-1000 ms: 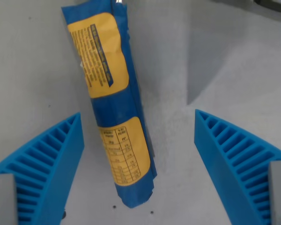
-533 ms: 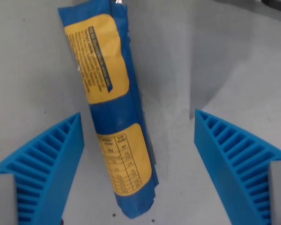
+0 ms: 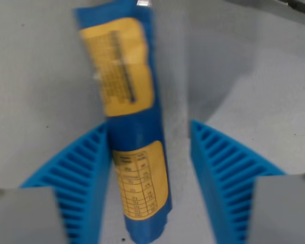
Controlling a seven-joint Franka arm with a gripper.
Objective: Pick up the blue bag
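Right, biggest thing in my wrist view is the grey tabletop (image 3: 35, 76), plain and matte, w/ a darker shadow wedge falling across its upper right part. On it lies the blue bag (image 3: 134, 127), a long narrow packet running from the top edge of the pic down to near the bottom edge, tilted a little so its lower end sits further toward the wrist view's right than its top. It carries two yellow labels: a bigger one w/ fine print on the upper half, and a smaller one w/ a table of figures on the lower half. Print is too blurred for me to read.

Gripper (image 3: 148, 178) has its two ribbed blue fingers either side of the bag's lower half. The finger (image 3: 79, 173) on the wrist view's left has its inner edge right against the bag's side, touching or as good as. The other finger (image 3: 218, 173) stands apart from the bag, w/ a strip of bare tabletop between them. So the pincer is apart, not clamped on anything, and the bag sits off-centre in the gap, hard toward the left finger.
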